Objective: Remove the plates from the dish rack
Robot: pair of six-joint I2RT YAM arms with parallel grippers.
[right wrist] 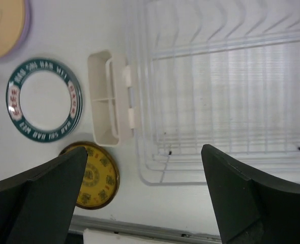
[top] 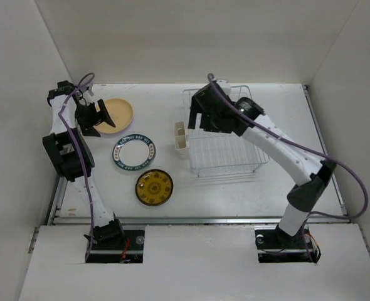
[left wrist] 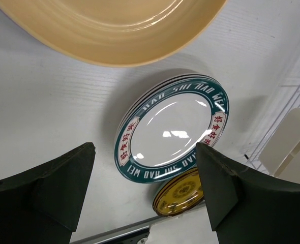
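Right end effector (right wrist: 145,150) splayed | dish rack (right wrist: 216,91): thin wire grid

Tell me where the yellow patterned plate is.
In the overhead view the yellow plate lies flat on the table, left of the dish rack and just on the near side of the teal-rimmed plate.

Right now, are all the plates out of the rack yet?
Done: the dish rack shows no plates; the tan plate, teal-rimmed plate and yellow plate lie on the table. In hand: nothing, the left gripper and right gripper are both open. Left: seemingly nothing.
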